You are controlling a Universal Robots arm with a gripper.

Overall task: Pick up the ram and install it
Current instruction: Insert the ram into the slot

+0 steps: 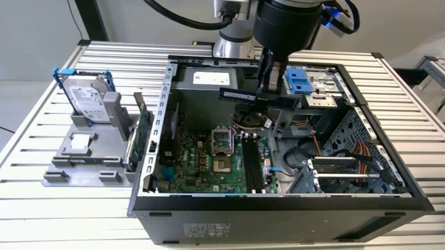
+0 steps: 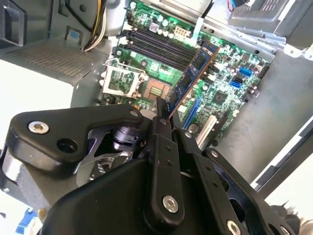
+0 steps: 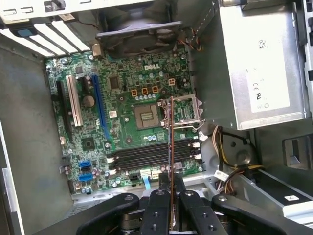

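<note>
My gripper (image 1: 261,92) hangs over the open computer case (image 1: 163,130), shut on the ram (image 1: 240,95). The ram is a thin dark blue stick held level above the motherboard (image 1: 187,166). In the second wrist view the ram (image 2: 195,68) juts out from between the fingertips (image 2: 159,120) and crosses over the black memory slots (image 2: 161,46). In the first wrist view the ram (image 3: 170,142) appears edge-on as a thin line, clamped in my gripper (image 3: 170,186), and lies across the memory slots (image 3: 146,154) at a right angle. The slots (image 1: 251,164) lie well below the stick.
A silver hard drive in a blue frame (image 1: 87,101) and a green expansion card (image 1: 143,138) stand in a grey fixture at the exterior view's left, outside the case. Inside are the power supply (image 3: 264,63), CPU socket (image 3: 146,116), a blue drive caddy (image 1: 300,80) and loose cables (image 1: 347,151).
</note>
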